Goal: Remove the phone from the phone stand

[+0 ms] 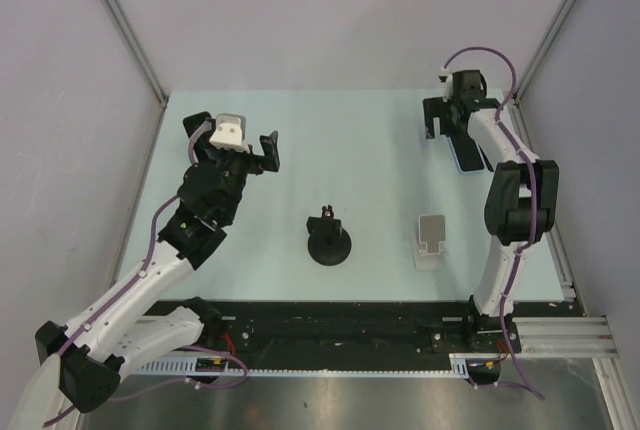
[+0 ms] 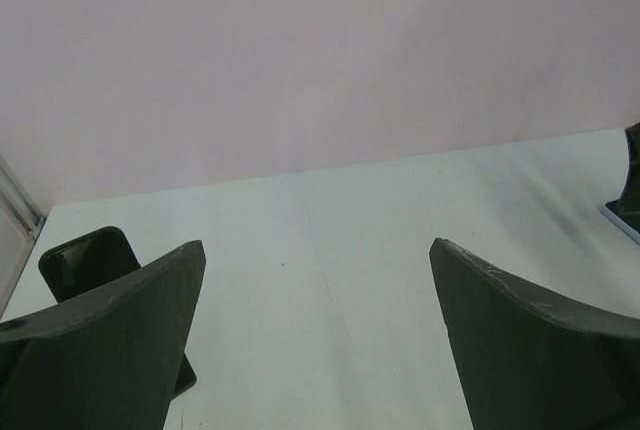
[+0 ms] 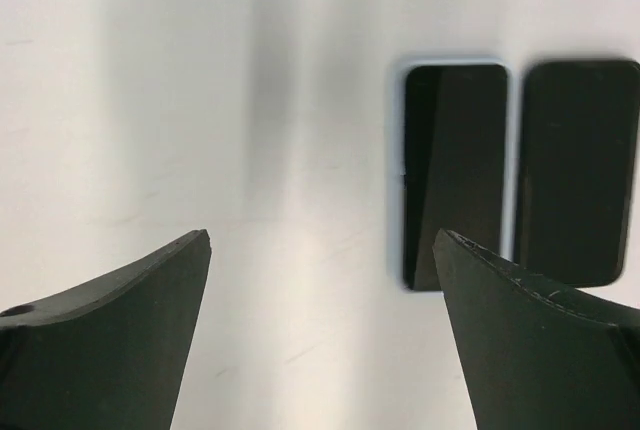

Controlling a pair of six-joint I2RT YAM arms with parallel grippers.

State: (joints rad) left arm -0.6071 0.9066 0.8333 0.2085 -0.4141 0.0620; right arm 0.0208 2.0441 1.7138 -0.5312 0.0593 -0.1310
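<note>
Right gripper (image 3: 322,240) released over phone (image 3: 455,175) flat near far-right corner; left gripper (image 2: 318,245) released; phone stand (image 1: 431,241) toward near edge

Pale green table (image 1: 350,130), plain lilac walls (image 1: 330,10), aluminium corner posts (image 1: 122,25)

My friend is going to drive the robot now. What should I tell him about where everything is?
Left gripper: open and empty, on the left side, with a black phone lying at the far left.
Right gripper: open and empty, above two phones lying flat side by side at the far right, the blue-cased phone and the black phone.
Black stand and grey stand: both empty, in the middle.
Done: no phone is on a stand.
Left: probably just pulling the arms back.
</note>
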